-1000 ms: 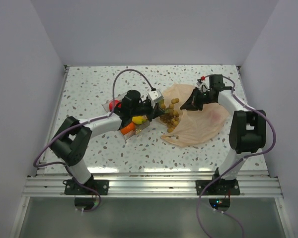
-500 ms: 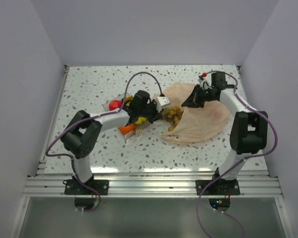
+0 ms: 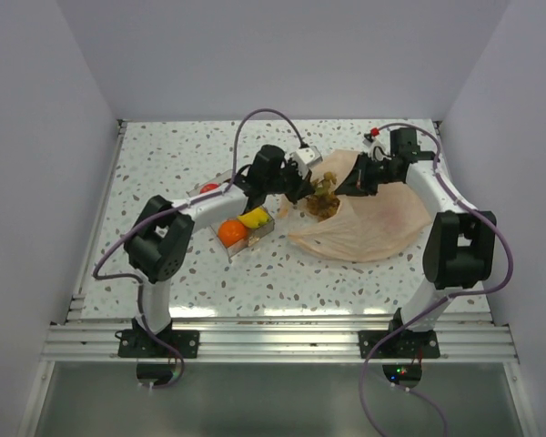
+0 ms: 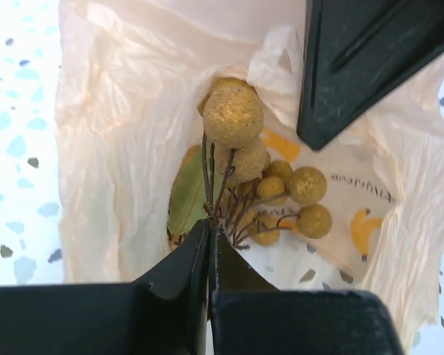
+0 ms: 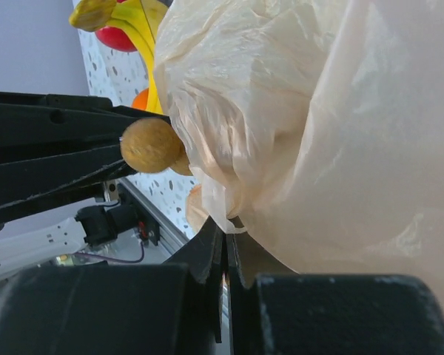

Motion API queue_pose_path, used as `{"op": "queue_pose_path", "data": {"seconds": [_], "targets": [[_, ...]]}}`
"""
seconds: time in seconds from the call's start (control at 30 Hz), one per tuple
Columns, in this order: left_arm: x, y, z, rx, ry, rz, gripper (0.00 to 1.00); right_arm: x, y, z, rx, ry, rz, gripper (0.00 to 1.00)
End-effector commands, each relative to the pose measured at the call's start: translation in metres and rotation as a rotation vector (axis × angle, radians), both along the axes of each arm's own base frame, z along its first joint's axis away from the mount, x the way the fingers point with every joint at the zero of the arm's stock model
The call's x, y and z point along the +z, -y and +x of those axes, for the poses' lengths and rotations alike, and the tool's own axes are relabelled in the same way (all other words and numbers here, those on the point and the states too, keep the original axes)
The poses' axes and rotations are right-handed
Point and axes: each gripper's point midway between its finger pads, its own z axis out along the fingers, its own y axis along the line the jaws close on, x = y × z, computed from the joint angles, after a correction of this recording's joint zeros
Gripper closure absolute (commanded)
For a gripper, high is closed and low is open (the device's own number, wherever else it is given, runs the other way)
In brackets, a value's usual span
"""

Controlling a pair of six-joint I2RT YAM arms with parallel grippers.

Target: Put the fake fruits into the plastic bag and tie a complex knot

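The speckled counter (image 3: 164, 164) carries the thin, crinkly peach plastic bag (image 3: 382, 223) on its right half, and the right tool (image 5: 226, 248) is pinched tight on a fold of the bag's edge. The left tool (image 4: 209, 244) is squeezed closed on the thin stems of the grape cluster (image 4: 244, 148), whose round, bumpy tan balls hang in the bag's mouth. Nearby, a round orange (image 3: 233, 231) and a curved yellow banana (image 3: 254, 218) sit in the clear tray (image 3: 237, 251).
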Motion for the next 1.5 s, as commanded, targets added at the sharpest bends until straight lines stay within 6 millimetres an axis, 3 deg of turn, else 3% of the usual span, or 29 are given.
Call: {"op": "queue_pose_path", "data": {"seconds": [0.0, 0.03, 0.1, 0.13, 0.17, 0.27, 0.33, 0.37, 0.43, 0.53, 0.63, 0.77, 0.9, 0.97, 1.0, 1.03, 1.07, 1.1, 1.27, 1.4, 1.47], "targets": [[0.031, 0.029, 0.01, 0.022, 0.023, -0.12, 1.0, 0.016, -0.006, -0.005, 0.032, 0.024, 0.033, 1.0], [0.015, 0.03, 0.017, 0.061, 0.007, -0.084, 1.0, 0.021, -0.008, -0.006, 0.04, 0.031, 0.047, 1.0], [0.001, 0.032, 0.021, 0.083, -0.034, -0.039, 1.0, 0.024, -0.009, -0.006, 0.042, 0.034, 0.057, 1.0], [-0.018, 0.032, 0.023, 0.084, -0.06, -0.004, 1.0, 0.027, -0.009, -0.005, 0.041, 0.039, 0.061, 1.0], [-0.021, 0.029, 0.024, 0.094, -0.064, 0.009, 1.0, 0.029, -0.009, -0.003, 0.032, 0.043, 0.066, 1.0], [0.005, 0.016, 0.006, 0.039, 0.025, -0.153, 1.0, 0.034, -0.01, 0.002, 0.017, 0.052, 0.076, 1.0], [0.013, 0.016, -0.016, -0.043, 0.101, -0.178, 1.0, 0.035, -0.008, 0.007, 0.006, 0.051, 0.073, 1.0], [0.005, 0.019, -0.026, -0.071, 0.067, -0.145, 1.0, 0.035, -0.008, 0.01, -0.005, 0.051, 0.072, 1.0], [-0.007, 0.018, -0.024, -0.061, 0.068, -0.099, 1.0, 0.039, -0.006, 0.013, -0.013, 0.06, 0.084, 1.0], [-0.025, 0.016, -0.006, 0.015, 0.0, -0.027, 1.0, 0.044, -0.01, 0.01, 0.006, 0.045, 0.118, 1.0], [-0.01, 0.023, -0.004, -0.003, -0.014, -0.091, 0.86, 0.038, -0.009, 0.004, 0.014, 0.031, 0.104, 1.0], [0.032, 0.038, -0.001, -0.026, 0.031, -0.175, 0.64, 0.03, -0.007, -0.007, 0.055, 0.019, 0.079, 1.0], [0.032, 0.047, -0.002, -0.075, -0.038, -0.125, 0.48, 0.019, -0.001, -0.01, 0.092, 0.013, 0.03, 1.0], [0.024, 0.038, -0.012, -0.107, -0.059, -0.088, 0.39, 0.015, 0.003, -0.007, 0.086, 0.022, 0.0, 1.0], [0.04, 0.034, -0.025, -0.158, -0.049, -0.112, 0.36, 0.014, 0.003, -0.006, 0.089, 0.022, -0.004, 1.0], [0.03, 0.021, -0.034, -0.164, -0.078, -0.101, 0.27, 0.013, 0.004, -0.006, 0.095, 0.024, -0.013, 1.0], [0.05, 0.011, -0.041, -0.2, -0.004, -0.107, 0.24, 0.013, 0.004, -0.006, 0.1, 0.026, -0.018, 1.0], [0.053, 0.004, -0.05, -0.238, 0.0, -0.109, 0.21, 0.012, 0.005, -0.005, 0.103, 0.028, -0.022, 1.0], [0.032, -0.03, -0.092, -0.406, -0.014, 0.03, 0.12, -0.003, 0.01, -0.012, 0.123, 0.019, -0.07, 1.0], [0.014, -0.043, -0.095, -0.366, -0.013, 0.079, 0.08, -0.011, 0.01, -0.021, 0.133, 0.004, -0.073, 1.0], [-0.003, -0.046, -0.09, -0.338, 0.0, 0.117, 0.0, -0.015, 0.011, -0.024, 0.136, -0.003, -0.079, 1.0]]}}
